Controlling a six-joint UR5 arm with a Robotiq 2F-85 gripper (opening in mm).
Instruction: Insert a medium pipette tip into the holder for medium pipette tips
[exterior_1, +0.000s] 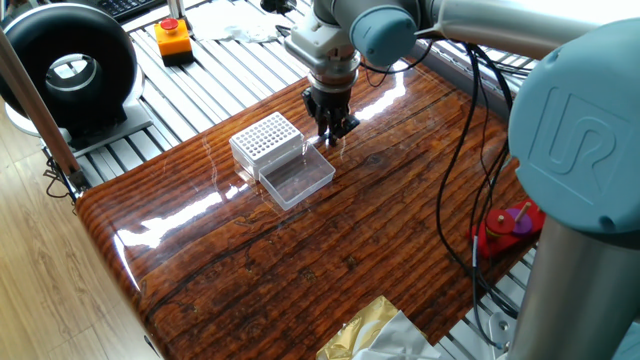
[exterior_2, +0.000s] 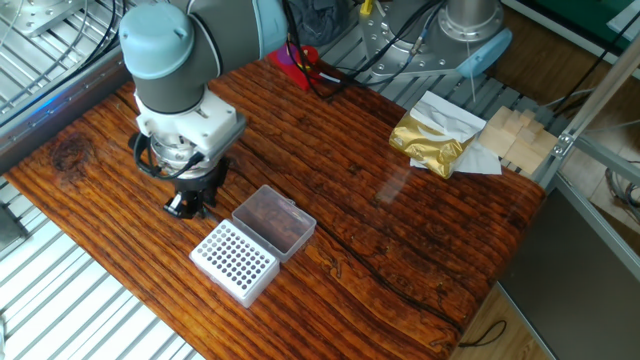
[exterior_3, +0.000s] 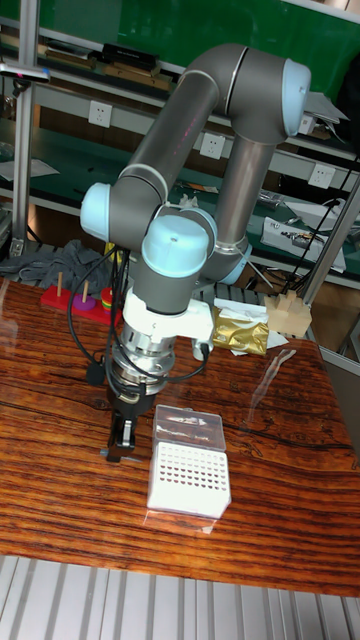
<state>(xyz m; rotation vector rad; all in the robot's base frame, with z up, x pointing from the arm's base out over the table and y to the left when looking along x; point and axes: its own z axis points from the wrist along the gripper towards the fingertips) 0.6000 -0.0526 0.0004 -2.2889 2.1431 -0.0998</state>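
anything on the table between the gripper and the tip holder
Yes: a thin pipette tip pokes out from the gripper towards the tip holder, clearest in the other fixed view.
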